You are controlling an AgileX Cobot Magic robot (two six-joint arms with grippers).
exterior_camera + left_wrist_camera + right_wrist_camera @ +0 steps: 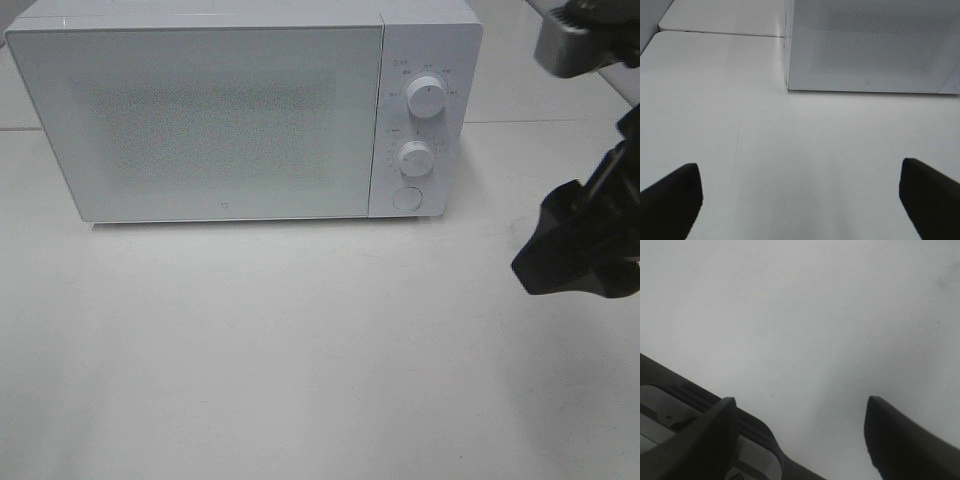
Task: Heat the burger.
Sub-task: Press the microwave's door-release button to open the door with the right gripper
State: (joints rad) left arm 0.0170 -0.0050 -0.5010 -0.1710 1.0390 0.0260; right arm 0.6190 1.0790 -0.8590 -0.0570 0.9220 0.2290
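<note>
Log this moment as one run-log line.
white boxy microwave: door shut | burger: not in view | left gripper: open, empty | right gripper: open, empty

Quick headcount, nothing fancy
One microwave (230, 120), two knobs (427, 97), one round button (406, 197), one bench (300, 350).

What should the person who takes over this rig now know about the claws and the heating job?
Left claw: open, empty, over the white table, facing the white box-shaped microwave oven.
Right claw: open, empty, right of the oven.
Burger: in no view; oven door shut, nothing shows through.
Done: cannot tell.
To do: find the burger, confirm it is inside, start heating.
</note>
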